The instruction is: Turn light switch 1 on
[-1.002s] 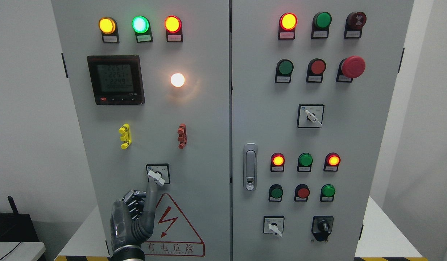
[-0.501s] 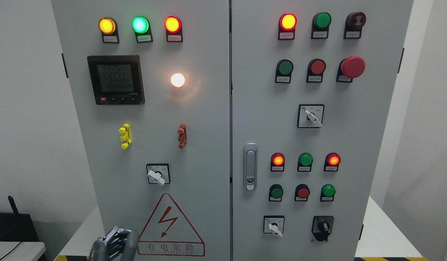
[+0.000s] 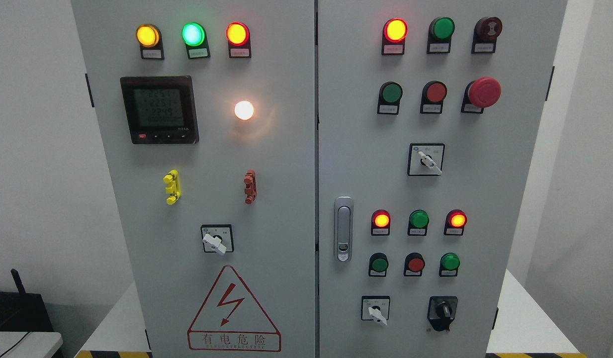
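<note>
On the left door of the grey cabinet (image 3: pixel 266 199), a rotary switch (image 3: pixel 216 239) with a white lever sits in a black-framed square; the lever points toward the lower right. Above it a round white lamp (image 3: pixel 244 110) glows warmly. Neither of my hands shows anywhere in the head view.
The left door also carries a digital meter (image 3: pixel 159 109), three lit indicator lamps (image 3: pixel 192 34), yellow (image 3: pixel 171 186) and red (image 3: pixel 249 186) clips and a hazard triangle (image 3: pixel 233 311). The right door has a red emergency button (image 3: pixel 483 92), more switches (image 3: pixel 425 159) and a door handle (image 3: pixel 343 228).
My left hand, which touched the rotary switch lever a second ago, dropped down and left the picture at the bottom. The lamp stays lit.
</note>
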Robot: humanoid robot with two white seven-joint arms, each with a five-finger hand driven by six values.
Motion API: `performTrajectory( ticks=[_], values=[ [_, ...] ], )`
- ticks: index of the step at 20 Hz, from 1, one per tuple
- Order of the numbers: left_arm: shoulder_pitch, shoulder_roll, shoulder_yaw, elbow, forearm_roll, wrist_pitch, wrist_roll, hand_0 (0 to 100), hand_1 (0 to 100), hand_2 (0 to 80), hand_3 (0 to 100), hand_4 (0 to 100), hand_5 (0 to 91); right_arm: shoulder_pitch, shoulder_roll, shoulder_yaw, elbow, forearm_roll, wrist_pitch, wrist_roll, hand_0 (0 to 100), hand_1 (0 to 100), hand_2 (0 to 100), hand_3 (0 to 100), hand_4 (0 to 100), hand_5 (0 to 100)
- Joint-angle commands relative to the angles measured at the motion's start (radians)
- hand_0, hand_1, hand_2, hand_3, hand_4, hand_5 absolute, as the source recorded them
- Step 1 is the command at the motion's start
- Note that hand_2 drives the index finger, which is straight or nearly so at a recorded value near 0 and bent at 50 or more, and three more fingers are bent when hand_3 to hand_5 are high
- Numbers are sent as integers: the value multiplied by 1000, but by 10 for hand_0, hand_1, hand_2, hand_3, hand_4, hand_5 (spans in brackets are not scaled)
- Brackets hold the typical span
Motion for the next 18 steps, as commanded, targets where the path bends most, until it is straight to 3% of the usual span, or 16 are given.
performTrajectory(
  ticks=[1, 2, 4, 5, 7, 11, 14, 16, 18],
  values=[
    [80, 26, 334, 599, 25, -105, -21, 11, 46, 221, 443, 546, 325, 0, 0, 20, 0, -26, 1, 1, 120, 389, 0, 0, 0, 0],
    [87, 31, 335, 669, 25, -119, -21, 20, 34, 206, 430, 537, 320, 0, 0, 20, 0, -26, 1, 1, 120, 389, 0, 0, 0, 0],
    [98, 39, 332, 783, 20, -134, -33, 56, 1, 91, 317, 474, 297, 0, 0, 20, 0, -26, 1, 1, 120, 389, 0, 0, 0, 0],
    [106, 43, 331, 826, 15, -137, -47, 64, 0, 80, 312, 466, 295, 0, 0, 20, 0, -26, 1, 1, 120, 389, 0, 0, 0, 0],
    [110, 45, 329, 909, 11, -136, -62, 103, 0, 0, 180, 353, 271, 0, 0, 20, 0, -26, 1, 1, 120, 389, 0, 0, 0, 0],
    [107, 59, 291, 1119, -3, -122, -68, 170, 9, 0, 135, 307, 244, 0, 0, 20, 0, -26, 1, 1, 120, 389, 0, 0, 0, 0],
    [109, 79, 117, 1259, -5, -119, -67, 230, 15, 0, 71, 246, 190, 0, 0, 20, 0, -26, 1, 1, 120, 389, 0, 0, 0, 0],
    [100, 86, 41, 1338, -5, -104, -67, 265, 36, 0, 0, 182, 147, 0, 0, 20, 0, -26, 1, 1, 120, 389, 0, 0, 0, 0],
    [78, 88, -16, 1392, -5, -49, -67, 284, 53, 0, 0, 166, 134, 0, 0, 20, 0, -26, 1, 1, 120, 389, 0, 0, 0, 0]
  ],
)
